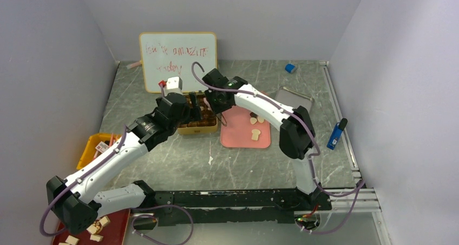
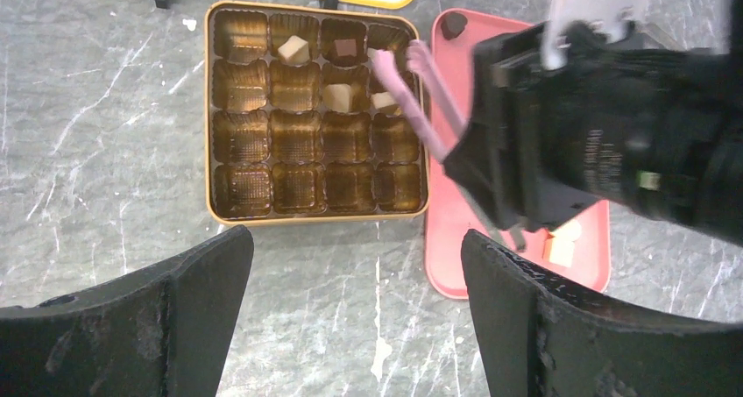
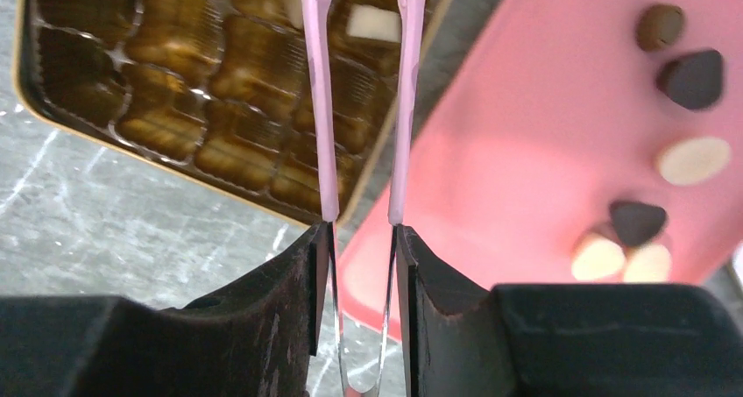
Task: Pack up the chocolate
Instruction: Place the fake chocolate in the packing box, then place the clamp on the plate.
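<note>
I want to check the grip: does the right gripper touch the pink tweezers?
Touching. In the right wrist view the right gripper clamps the pink tweezers, one finger against each arm.

Lab test cell: plain grey partition walls (image 1: 48, 66) around a marbled tabletop (image 1: 178, 164).

Two robot arms: the left arm (image 1: 103, 166) and the right arm (image 1: 260, 105) have glossy white link shells joined by chunky black joint housings. A thin purple cable (image 1: 194, 73) runs along each. The left gripper (image 2: 355, 239) has broad matte black fingers (image 2: 561, 327) (scuffed, dusty grey at the edges); the right gripper (image 3: 361, 235) matches.
</note>
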